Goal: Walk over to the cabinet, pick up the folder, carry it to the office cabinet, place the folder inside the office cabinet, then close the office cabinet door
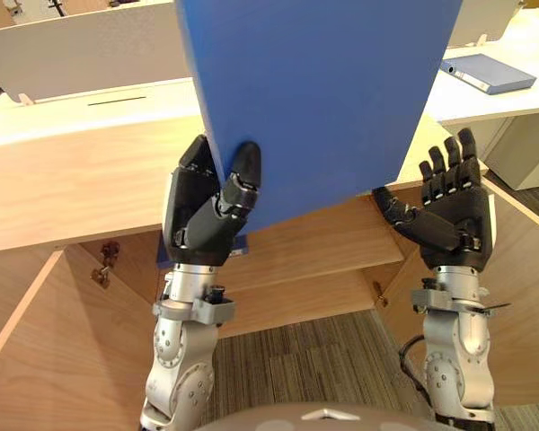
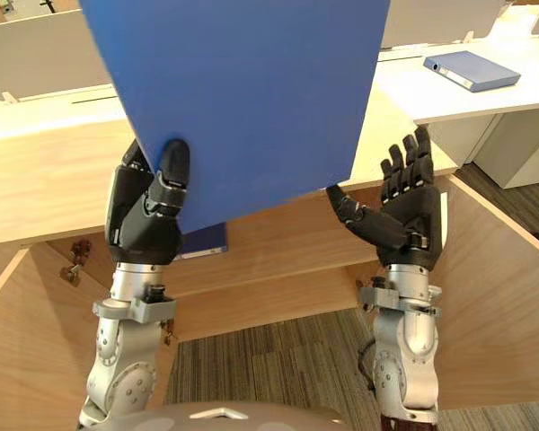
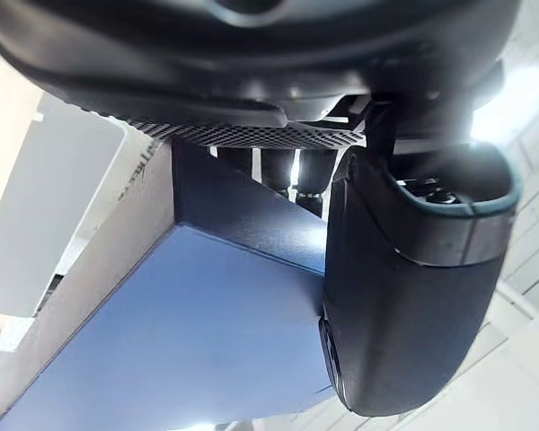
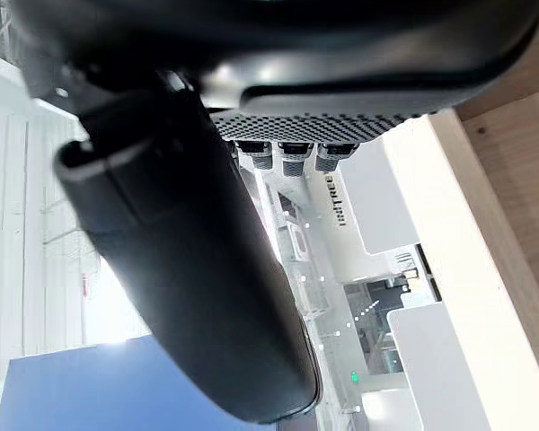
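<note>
Large flat blue folder [image 1: 314,99] (in left hand [image 1: 202,220])

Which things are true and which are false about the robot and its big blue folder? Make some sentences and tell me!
1. The left hand grips the big blue folder, with its thumb on the front. True.
2. The right hand is a tight fist. False: its fingers are straight and open, beside the folder's lower corner.
3. A second blue folder lies flat on the white desk. True.
4. The doors of the wooden cabinet are shut. False: a door stands open on each side, and you can see the shelf inside.
</note>
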`<state>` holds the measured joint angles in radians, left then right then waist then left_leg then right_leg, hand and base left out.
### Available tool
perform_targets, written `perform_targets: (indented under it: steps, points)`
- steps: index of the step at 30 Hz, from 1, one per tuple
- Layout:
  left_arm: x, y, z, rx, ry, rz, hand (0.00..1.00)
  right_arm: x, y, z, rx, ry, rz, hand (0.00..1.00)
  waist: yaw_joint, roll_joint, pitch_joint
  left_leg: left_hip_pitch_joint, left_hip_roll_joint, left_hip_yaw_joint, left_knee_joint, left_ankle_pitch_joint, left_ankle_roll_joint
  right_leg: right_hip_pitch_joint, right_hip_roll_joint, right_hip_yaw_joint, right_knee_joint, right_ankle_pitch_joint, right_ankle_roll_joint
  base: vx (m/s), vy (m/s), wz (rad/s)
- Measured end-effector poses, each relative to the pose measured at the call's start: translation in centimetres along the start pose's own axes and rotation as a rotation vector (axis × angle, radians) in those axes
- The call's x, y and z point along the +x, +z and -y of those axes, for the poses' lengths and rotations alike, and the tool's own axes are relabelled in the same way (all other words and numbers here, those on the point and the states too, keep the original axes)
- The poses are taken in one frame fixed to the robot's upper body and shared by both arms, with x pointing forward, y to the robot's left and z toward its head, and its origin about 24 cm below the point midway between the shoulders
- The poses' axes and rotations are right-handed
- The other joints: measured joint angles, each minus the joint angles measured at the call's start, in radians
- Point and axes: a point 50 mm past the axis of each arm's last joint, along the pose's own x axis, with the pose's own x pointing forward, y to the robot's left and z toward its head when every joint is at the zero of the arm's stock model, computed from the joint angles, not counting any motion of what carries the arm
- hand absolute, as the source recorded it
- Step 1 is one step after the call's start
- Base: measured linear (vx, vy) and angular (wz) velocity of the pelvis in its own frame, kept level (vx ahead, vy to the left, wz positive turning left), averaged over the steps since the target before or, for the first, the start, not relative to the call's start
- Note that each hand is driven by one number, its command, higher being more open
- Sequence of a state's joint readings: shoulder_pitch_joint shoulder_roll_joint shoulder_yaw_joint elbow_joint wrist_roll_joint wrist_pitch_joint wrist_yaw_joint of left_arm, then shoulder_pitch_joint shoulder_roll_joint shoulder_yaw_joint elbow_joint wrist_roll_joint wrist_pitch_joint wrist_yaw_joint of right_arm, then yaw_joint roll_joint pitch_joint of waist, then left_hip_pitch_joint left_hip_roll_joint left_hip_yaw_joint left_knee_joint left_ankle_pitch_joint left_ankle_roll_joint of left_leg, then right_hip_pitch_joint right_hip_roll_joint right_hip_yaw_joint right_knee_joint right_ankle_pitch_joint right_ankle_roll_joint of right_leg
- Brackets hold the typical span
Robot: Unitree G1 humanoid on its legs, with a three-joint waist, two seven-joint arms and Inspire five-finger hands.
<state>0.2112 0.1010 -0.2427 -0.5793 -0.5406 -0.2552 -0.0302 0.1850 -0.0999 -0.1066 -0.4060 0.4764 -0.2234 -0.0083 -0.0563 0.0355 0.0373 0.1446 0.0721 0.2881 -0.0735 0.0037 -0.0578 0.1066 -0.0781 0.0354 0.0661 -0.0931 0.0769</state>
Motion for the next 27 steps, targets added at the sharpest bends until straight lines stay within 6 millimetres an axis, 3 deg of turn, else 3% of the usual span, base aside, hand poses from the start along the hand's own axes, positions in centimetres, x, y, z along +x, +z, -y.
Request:
perform_targets:
  steps: [18,27]
  points:
    - [-0.6,-1.7,-2.0,0.093,0.008,-0.086,0.00,1.6,1.4,0.0,-0.029,0.118,0.057,1.00,0.000,0.002,-0.005,-0.008,-0.004,-0.014,0.000,0.003,0.003,-0.001,-0.004,-0.008,0.000,0.005,0.008,-0.02,-0.001,0.02]
    - [-1.1,-2.5,-3.4,0.201,0.064,-0.139,0.00,1.6,0.7,0.4,-0.056,0.128,0.019,1.00,0.000,-0.012,-0.019,-0.013,-0.004,-0.022,-0.001,0.006,0.004,-0.001,-0.004,-0.012,-0.001,0.005,0.008,-0.04,-0.005,0.03]
